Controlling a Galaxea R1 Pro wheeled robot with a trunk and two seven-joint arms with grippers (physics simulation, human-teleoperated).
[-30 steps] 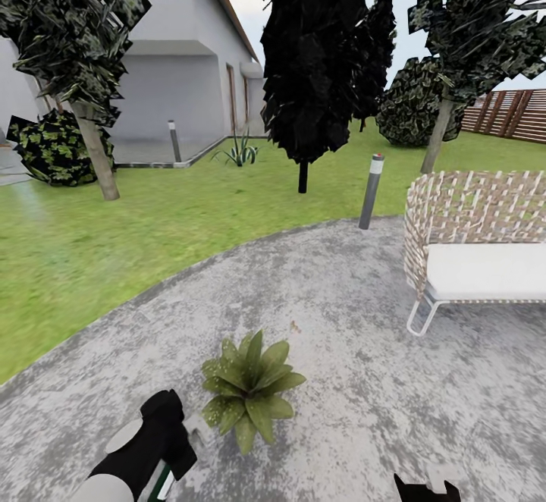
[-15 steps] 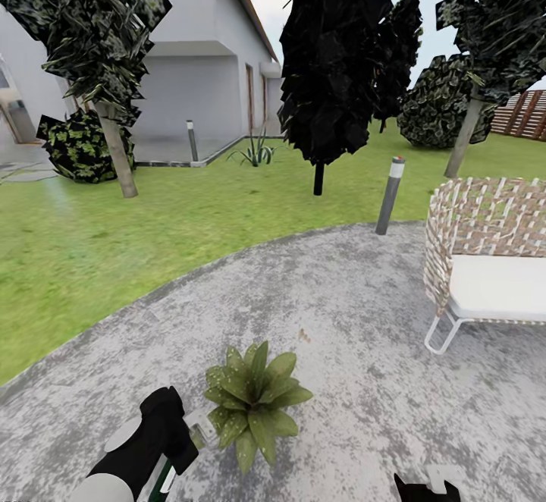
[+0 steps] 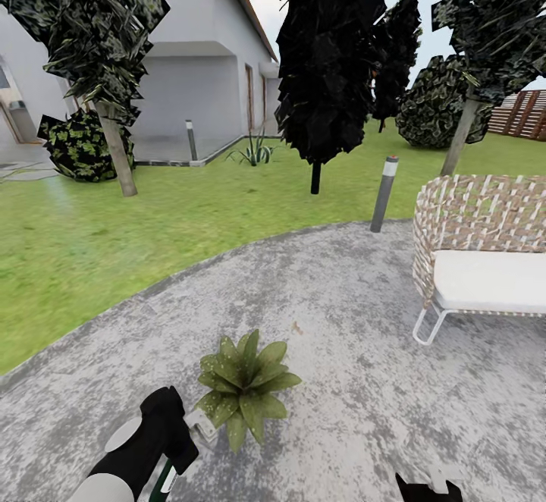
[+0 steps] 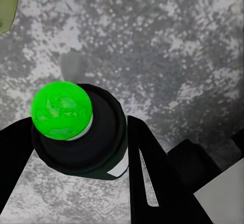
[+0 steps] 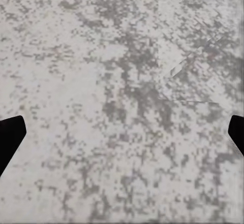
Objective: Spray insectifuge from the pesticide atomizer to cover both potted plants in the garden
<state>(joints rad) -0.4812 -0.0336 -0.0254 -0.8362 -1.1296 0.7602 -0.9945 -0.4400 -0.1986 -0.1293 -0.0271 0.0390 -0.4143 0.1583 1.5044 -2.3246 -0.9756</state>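
Head view: my left gripper (image 3: 196,428) sits low at the view's left, black arm with a pale panel, and a strip of the pesticide atomizer (image 3: 164,481) with a green-and-white label shows under the wrist. Just beside the gripper tip is one potted plant (image 3: 243,386), a low green rosette standing on the speckled grey paving (image 3: 341,312); I can't tell whether the tip touches its leaves. My right gripper (image 3: 429,487) pokes in at the bottom edge, near the right, only its black tips visible. A woven bench (image 3: 478,248) with a white cushion stands at the right on the paving, a short bollard light (image 3: 384,192) at the paving's edge, lawn (image 3: 114,236) beyond, a dark conifer (image 3: 334,62) in the middle and a white house (image 3: 189,70) behind at left. Left wrist view: the atomizer is pinched between my two black fingers (image 4: 152,178) — I see its dark round top with a bright green cap (image 4: 62,110), pointing toward the camera, and a bit of white label at its side; grey paving lies under it and a green leaf edge (image 4: 7,5) shows at one corner. Right wrist view: two black fingertips (image 5: 10,135) sit at opposite edges of the frame, spread wide with nothing between them — only mottled paving (image 5: 122,102) below.
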